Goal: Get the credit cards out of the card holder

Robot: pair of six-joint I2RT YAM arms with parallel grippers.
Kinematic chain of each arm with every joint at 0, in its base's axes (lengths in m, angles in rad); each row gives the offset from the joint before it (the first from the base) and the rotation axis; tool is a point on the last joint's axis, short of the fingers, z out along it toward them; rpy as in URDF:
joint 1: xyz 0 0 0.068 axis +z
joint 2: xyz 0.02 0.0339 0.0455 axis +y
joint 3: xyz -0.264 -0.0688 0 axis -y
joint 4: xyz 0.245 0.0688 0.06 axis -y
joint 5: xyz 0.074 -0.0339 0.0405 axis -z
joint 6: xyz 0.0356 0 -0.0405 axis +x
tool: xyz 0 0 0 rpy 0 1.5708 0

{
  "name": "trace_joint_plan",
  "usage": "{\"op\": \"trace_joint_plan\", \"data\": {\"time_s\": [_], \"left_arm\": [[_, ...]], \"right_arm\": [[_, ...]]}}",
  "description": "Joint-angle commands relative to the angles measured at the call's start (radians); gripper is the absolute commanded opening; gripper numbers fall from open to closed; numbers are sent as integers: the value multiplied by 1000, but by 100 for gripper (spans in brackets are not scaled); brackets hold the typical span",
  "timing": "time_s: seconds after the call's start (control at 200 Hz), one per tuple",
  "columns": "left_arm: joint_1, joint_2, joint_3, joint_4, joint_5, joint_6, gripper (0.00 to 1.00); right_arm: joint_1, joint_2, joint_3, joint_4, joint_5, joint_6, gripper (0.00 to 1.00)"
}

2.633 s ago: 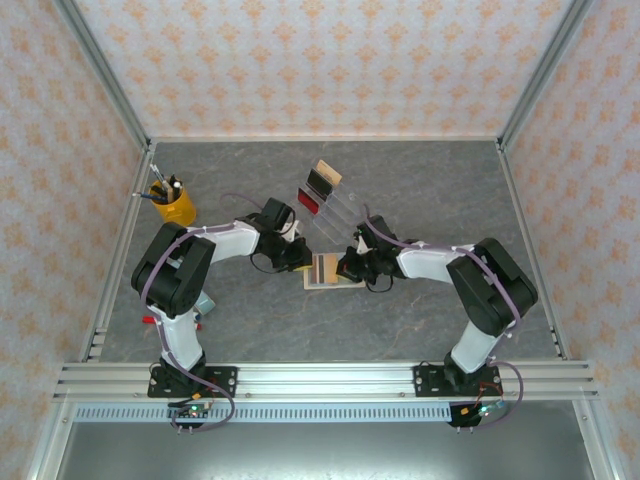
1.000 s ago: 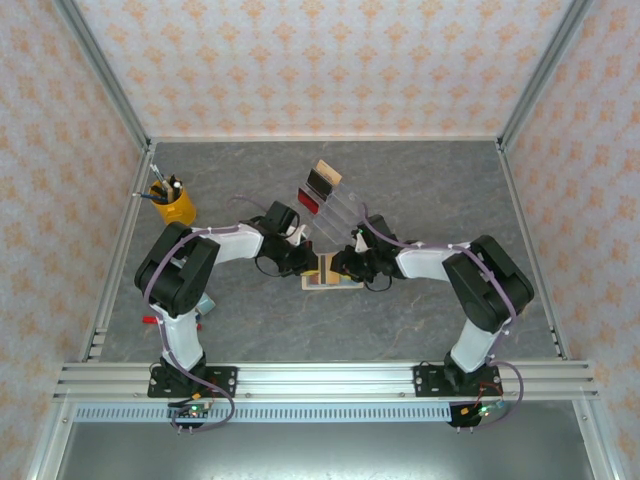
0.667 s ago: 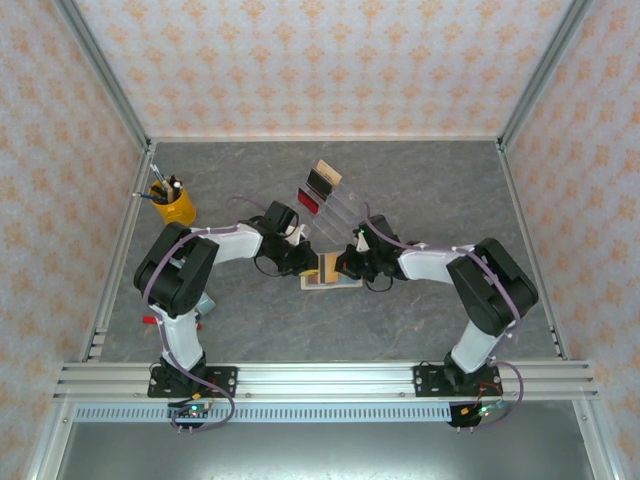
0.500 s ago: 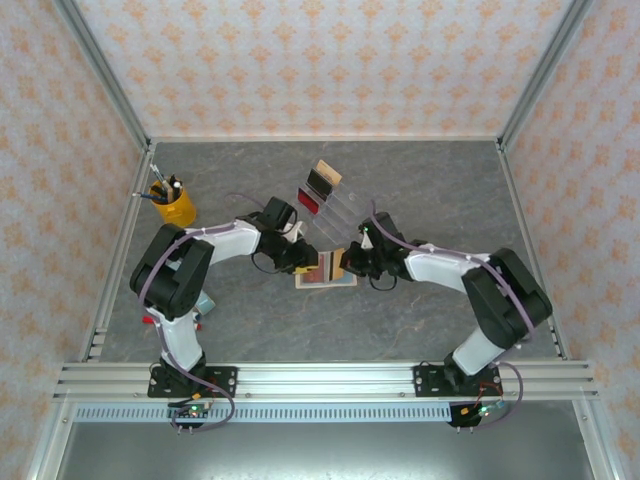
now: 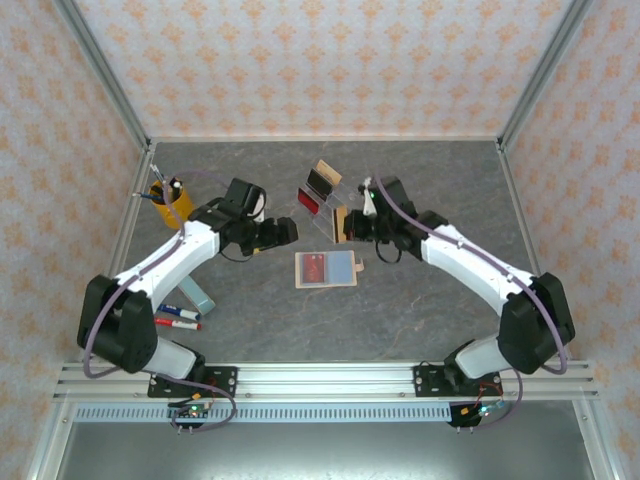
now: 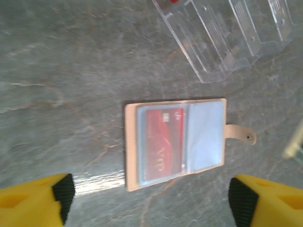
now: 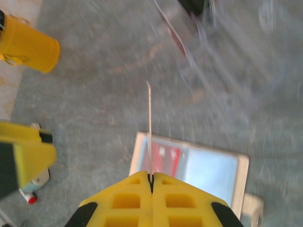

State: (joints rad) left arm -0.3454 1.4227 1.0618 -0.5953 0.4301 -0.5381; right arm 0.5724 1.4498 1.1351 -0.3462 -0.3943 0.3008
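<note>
Right gripper (image 5: 347, 222) sits in the upper middle of the top view, fingers pinched tight on a thin tan card (image 5: 340, 221). In the right wrist view that card (image 7: 149, 127) is edge-on, sticking straight up-frame out of the clamped fingertips, clear of the card holder (image 7: 199, 170) beneath it. The card holder (image 5: 327, 268) lies opened flat on the table (image 5: 430, 310) at frame centre, touching neither gripper. A red card (image 6: 163, 144) is in its left pocket; the right pocket looks bare. Left gripper (image 5: 278, 232) is just upper left of the holder, fingers (image 6: 33, 198) spread wide with nothing between them. The acrylic stand (image 5: 340, 205) is above the holder and the yellow cup (image 5: 170, 205) at far left.
</note>
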Motion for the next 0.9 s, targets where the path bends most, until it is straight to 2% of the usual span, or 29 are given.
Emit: {"op": "trace_joint_plan", "data": {"time_s": [0.0, 0.1, 0.27, 0.435, 0.596, 0.791, 0.896], "left_arm": [[17, -63, -44, -123, -143, 49, 94], [23, -115, -55, -155, -186, 47, 100], [29, -159, -58, -189, -234, 28, 100], [32, -173, -63, -201, -260, 32, 100], [33, -169, -65, -192, -259, 35, 100], [32, -152, -64, -183, -249, 37, 100], [34, -145, -68, -167, -200, 39, 100]], "right_arm": [[-2, 74, 143, -88, 112, -190, 0], [-2, 151, 276, -123, 152, -298, 0], [-1, 309, 515, -217, 178, -463, 0], [-2, 441, 671, -254, 222, -604, 0], [-19, 562, 804, -277, 257, -668, 0], [-55, 697, 955, -330, 233, -700, 0], [-61, 733, 984, -353, 225, -731, 0]]}}
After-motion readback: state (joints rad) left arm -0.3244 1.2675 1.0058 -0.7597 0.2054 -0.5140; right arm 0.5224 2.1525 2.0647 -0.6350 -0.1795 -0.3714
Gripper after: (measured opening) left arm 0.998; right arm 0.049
